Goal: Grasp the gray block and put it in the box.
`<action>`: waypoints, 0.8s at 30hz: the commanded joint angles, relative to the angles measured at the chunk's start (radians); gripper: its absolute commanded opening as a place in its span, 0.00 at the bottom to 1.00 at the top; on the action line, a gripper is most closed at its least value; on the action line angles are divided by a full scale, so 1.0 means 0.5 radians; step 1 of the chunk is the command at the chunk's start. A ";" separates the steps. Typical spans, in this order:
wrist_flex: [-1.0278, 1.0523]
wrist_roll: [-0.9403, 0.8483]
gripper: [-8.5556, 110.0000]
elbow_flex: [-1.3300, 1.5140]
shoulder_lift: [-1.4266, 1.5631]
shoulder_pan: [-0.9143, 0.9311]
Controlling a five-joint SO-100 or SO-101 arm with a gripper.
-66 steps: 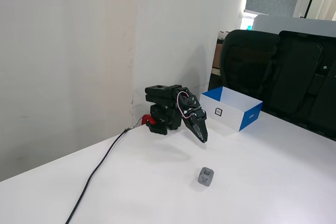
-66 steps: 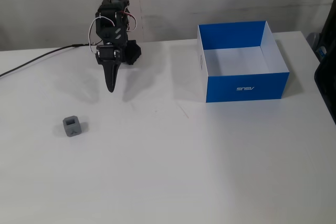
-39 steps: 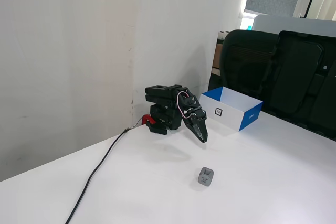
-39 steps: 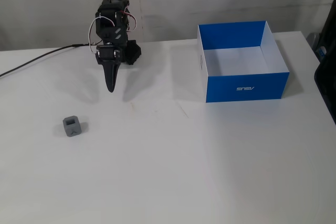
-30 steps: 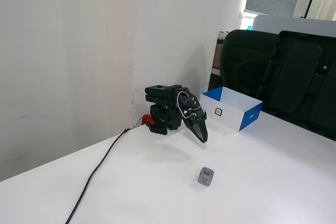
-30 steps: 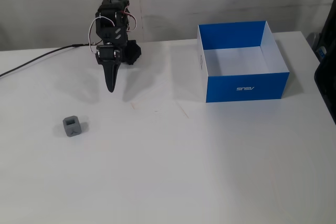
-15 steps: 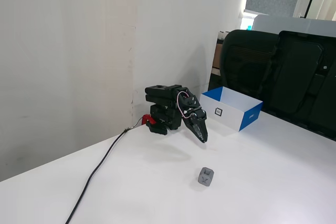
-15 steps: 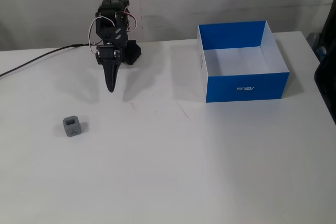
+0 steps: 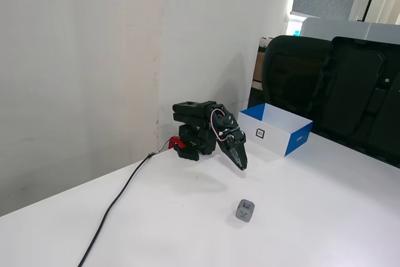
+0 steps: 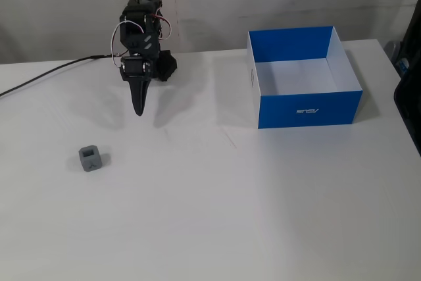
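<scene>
going l to r in the fixed view that faces the wall: a black cable (image 10: 39, 75) runs in from the left edge to the arm base, kept along the back of the table (image 10: 217, 215) so it stays clear of the work area. the gray block (image 10: 91, 159) sits alone on the bare table, front-left of the arm, upright w/ its notched top up, nothing touching it. judged: placed in open space so the claw can come down on it from above w/o obstruction.

next, the arm (image 10: 141, 31) is folded back on its base by the wall, gripper (image 10: 139, 111) pointing down and fwd, tip above the table, well apart from the block. claw reads as closed to a single point, holding nothing. judged: a parked pose; approach not yet begun, claw must open first.

far right, the box (image 10: 309, 110) stands open-top, white inside, empty, well apart from the block. in the other fixed view the block (image 9: 245, 211) lies nearer the camera than the gripper (image 9: 242, 166); the box (image 9: 275, 142) is beyond the arm, to the right.
</scene>
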 commanded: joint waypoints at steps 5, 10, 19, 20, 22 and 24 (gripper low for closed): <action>-0.003 -0.018 0.07 0.092 0.025 -0.006; -0.003 -0.028 0.07 0.092 0.025 0.006; 0.015 0.028 0.07 0.089 0.025 0.064; 0.009 0.040 0.07 0.086 0.025 0.046; 0.037 0.067 0.07 0.043 0.025 -0.015; 0.095 0.067 0.07 -0.025 0.025 -0.067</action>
